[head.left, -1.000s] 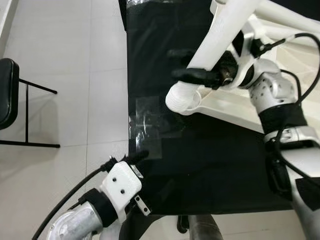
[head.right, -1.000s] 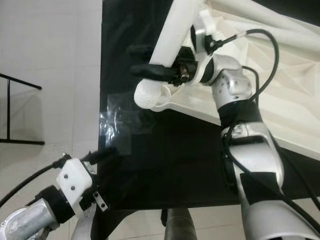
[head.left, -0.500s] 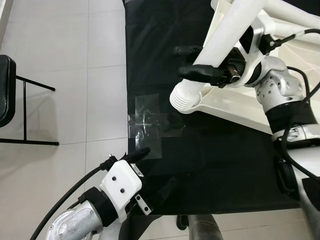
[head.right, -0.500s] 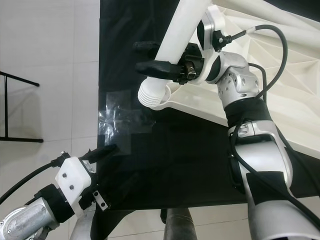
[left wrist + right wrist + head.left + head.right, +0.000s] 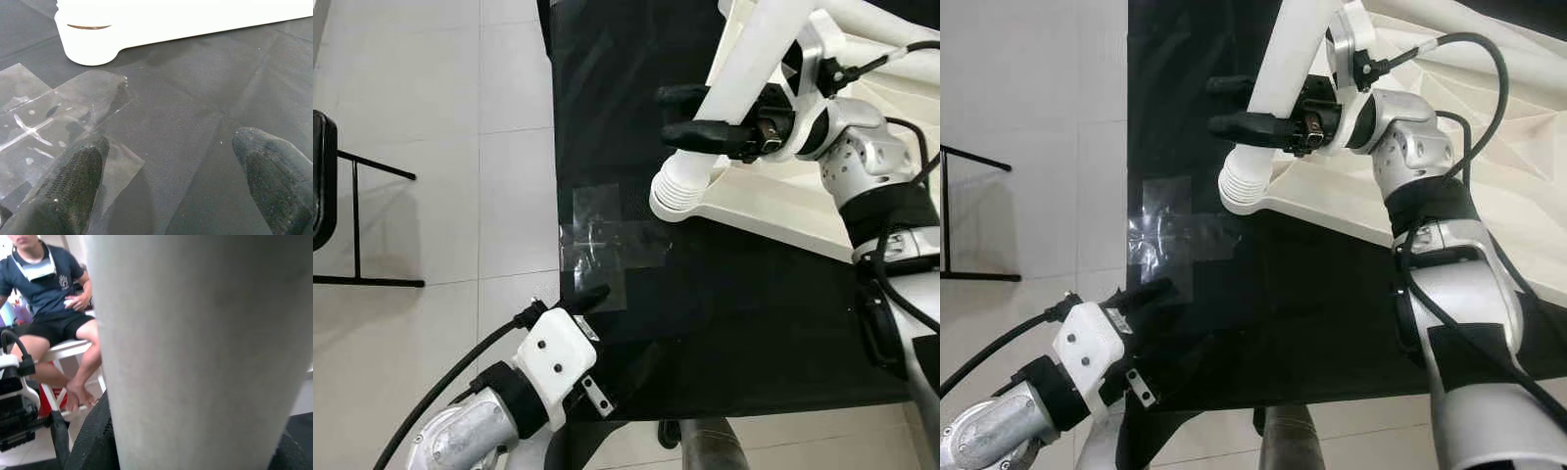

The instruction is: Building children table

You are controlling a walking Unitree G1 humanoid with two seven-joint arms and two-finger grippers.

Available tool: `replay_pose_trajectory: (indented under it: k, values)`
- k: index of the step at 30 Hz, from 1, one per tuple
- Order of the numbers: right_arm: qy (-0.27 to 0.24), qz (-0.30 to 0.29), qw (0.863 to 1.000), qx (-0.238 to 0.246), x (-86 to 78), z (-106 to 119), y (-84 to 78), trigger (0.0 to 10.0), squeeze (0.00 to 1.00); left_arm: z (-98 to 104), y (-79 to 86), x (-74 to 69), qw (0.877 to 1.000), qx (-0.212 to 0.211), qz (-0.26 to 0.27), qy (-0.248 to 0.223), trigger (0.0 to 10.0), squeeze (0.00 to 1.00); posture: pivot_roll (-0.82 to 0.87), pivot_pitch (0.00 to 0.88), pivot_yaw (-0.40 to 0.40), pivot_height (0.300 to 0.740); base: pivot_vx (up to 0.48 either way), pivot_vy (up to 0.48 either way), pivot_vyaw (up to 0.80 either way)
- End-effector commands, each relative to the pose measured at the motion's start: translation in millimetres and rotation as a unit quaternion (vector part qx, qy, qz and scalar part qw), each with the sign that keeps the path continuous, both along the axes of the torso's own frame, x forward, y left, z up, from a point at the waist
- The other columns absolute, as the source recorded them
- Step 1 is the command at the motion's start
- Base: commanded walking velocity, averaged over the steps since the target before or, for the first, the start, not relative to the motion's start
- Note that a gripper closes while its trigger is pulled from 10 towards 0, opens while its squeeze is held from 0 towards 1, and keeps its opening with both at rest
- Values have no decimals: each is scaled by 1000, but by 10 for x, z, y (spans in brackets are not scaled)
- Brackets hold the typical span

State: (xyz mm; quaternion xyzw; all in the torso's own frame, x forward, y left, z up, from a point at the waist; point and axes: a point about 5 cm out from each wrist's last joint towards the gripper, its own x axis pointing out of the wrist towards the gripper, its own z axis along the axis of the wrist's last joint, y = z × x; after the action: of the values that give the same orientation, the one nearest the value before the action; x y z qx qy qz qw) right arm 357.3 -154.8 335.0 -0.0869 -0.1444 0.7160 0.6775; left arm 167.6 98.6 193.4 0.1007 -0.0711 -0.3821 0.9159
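Right gripper pinches the white table leg mid-shaft, threaded end over the tabletop's corner socket. Likely light, rigid, smooth plastic; hold mid-shaft. Left gripper hovers spread above the black cloth.

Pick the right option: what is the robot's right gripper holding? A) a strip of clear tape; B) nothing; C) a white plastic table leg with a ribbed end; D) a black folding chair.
C: the right gripper has its black fingers shut around the white plastic table leg, whose ribbed end sits at the corner of the white tabletop.
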Motion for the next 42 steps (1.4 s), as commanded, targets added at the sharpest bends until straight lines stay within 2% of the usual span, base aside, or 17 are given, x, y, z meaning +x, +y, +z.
replay_pose_trajectory:
  k: [1, 3, 8, 10, 11, 13, 16, 22, 27, 30, 34, 37, 39, 42]
  values:
    - [16, -2, 999, -39, 8, -185, 0, 10000, 0, -24, -26, -42, 1000, -2, -9, 12, 10000, 0, 238, 458, -36, 740, 0, 0, 0]
    - [-16, 11, 997, -73, -30, -196, 67, 10000, 0, -20, -33, -40, 1000, -2, -10, 11, 10000, 0, 237, 456, -36, 740, 0, 0, 0]
    - [-51, 39, 991, -117, -98, -220, 181, 10000, 0, -18, -48, -37, 1000, -3, -13, 11, 10000, 0, 231, 447, -37, 740, 0, 0, 0]
    - [-51, 39, 991, -117, -98, -220, 181, 10000, 0, -18, -48, -37, 1000, -3, -13, 11, 10000, 0, 231, 447, -37, 740, 0, 0, 0]
    - [-55, 56, 988, -131, -129, -247, 251, 10000, 0, -17, -56, -33, 1000, -3, -14, 10, 10000, 0, 229, 446, -42, 740, 0, 0, 0]
    - [-55, 56, 988, -131, -129, -247, 251, 10000, 0, -17, -56, -33, 1000, -3, -14, 10, 10000, 0, 229, 446, -42, 740, 0, 0, 0]
    - [-60, 77, 983, -153, -163, -302, 337, 10000, 0, -10, -66, -25, 1000, -5, -13, 7, 10000, 0, 228, 452, -48, 740, 0, 0, 0]
    - [-72, 88, 978, -173, -187, -318, 371, 10000, 0, -13, -69, -24, 1000, -6, -11, 7, 10000, 0, 224, 455, -53, 740, 0, 0, 0]
    - [-67, 89, 980, -166, -178, -299, 387, 10000, 0, -15, -70, -17, 1000, -6, -10, 6, 10000, 0, 218, 456, -57, 740, 0, 0, 0]
    - [-39, 81, 989, -120, -124, -234, 415, 10000, 0, -16, -80, -8, 1000, -7, -10, 6, 10000, 0, 212, 455, -60, 740, 0, 0, 0]
    - [-26, 72, 993, -90, -79, -196, 414, 10000, 0, -17, -86, -5, 1000, -7, -10, 5, 10000, 0, 211, 454, -62, 740, 0, 0, 0]
    - [3, 0, 998, -55, 51, -220, 409, 10000, 0, -20, -95, 2, 1000, -8, -10, 5, 10000, 0, 204, 454, -67, 740, 0, 0, 0]
    - [3, 0, 998, -55, 51, -220, 409, 10000, 0, -20, -95, 2, 1000, -8, -10, 5, 10000, 0, 204, 454, -67, 740, 0, 0, 0]
    - [12, -35, 998, -48, 83, -283, 385, 10000, 0, -21, -99, 7, 1000, -8, -10, 4, 10000, 0, 200, 453, -68, 740, 0, 0, 0]
